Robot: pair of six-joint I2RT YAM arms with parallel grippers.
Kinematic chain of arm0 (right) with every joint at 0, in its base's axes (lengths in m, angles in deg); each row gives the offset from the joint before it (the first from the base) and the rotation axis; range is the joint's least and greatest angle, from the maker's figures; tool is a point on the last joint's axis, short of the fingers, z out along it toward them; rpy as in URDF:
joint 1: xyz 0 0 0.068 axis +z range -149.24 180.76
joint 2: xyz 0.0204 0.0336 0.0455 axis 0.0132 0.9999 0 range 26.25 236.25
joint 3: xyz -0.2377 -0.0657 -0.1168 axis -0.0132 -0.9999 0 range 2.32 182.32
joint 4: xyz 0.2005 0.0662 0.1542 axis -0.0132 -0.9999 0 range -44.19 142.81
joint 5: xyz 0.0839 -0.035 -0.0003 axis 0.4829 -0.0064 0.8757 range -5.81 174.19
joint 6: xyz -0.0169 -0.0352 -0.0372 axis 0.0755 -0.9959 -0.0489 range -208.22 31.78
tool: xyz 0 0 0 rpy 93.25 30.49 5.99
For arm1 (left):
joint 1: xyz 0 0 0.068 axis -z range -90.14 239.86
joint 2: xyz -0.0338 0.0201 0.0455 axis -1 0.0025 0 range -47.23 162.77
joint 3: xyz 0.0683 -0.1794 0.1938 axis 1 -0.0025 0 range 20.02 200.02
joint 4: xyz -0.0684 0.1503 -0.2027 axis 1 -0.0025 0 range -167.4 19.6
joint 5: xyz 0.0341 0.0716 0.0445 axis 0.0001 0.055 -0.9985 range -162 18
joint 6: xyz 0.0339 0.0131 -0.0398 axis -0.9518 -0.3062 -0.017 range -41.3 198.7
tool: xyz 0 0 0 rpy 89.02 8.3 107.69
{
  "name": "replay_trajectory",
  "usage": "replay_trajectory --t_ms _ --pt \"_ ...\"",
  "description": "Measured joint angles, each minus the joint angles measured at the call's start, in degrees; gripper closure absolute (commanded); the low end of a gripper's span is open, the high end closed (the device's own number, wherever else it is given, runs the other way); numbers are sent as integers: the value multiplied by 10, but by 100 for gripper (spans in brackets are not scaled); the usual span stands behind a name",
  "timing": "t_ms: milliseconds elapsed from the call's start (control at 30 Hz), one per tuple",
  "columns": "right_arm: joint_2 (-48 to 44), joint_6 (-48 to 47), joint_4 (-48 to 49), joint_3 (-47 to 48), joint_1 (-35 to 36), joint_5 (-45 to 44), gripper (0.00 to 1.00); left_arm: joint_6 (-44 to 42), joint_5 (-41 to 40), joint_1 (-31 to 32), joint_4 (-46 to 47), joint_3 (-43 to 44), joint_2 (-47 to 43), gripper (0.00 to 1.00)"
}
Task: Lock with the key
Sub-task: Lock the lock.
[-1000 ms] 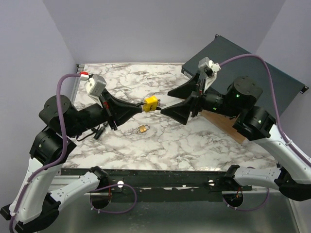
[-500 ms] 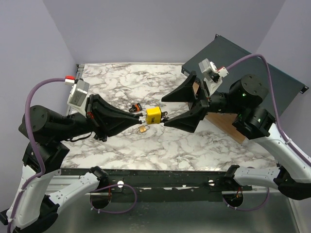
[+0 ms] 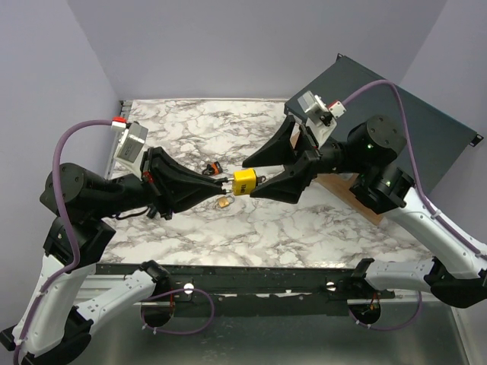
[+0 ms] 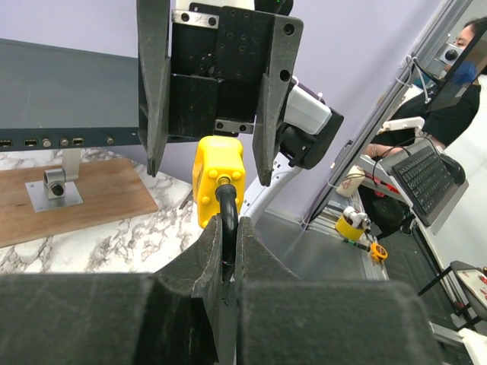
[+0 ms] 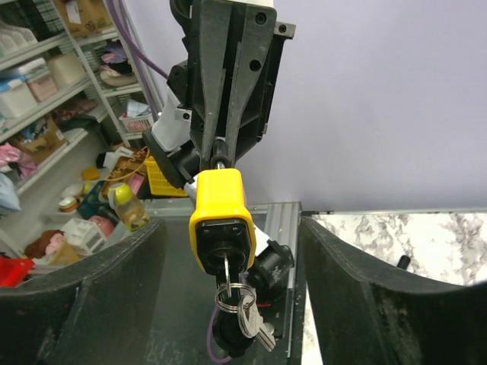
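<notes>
My left gripper [image 3: 221, 182] is clamped on the black shackle of the yellow padlock [image 3: 244, 182], held in the air over the middle of the marble table [image 3: 289, 228]. My right gripper [image 3: 249, 180] stands spread, one finger on each side of the lock body, not touching it. Only my right wrist view shows the key [image 5: 227, 266] seated in the keyhole, with a ring of keys [image 5: 247, 312] hanging from it. Below the padlock, on the table, lies a small brass lock [image 3: 225, 202]. A dark monitor [image 3: 380, 106] stands on a wooden board [image 3: 358, 199] at the far right.
</notes>
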Motion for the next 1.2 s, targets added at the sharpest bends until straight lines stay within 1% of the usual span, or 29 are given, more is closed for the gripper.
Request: replay_trajectory --t_ms 167,367,567,767,1100,1200 --pt "5 5 0 -2 2 -1 37 0 -1 0 3 0 0 100" --pt "6 5 -1 -2 10 -2 48 0 -7 0 3 0 0 100" --pt "12 3 -14 -1 24 -15 57 -2 -21 0 2 0 0 100" --pt "18 -1 -30 -1 31 -34 58 -5 -27 0 1 0 0 100" --pt "13 -1 -30 -1 31 -58 59 -11 -36 0 -11 0 0 100" --pt "11 -1 -30 -1 31 -60 60 -12 -36 0 -11 0 0 100"
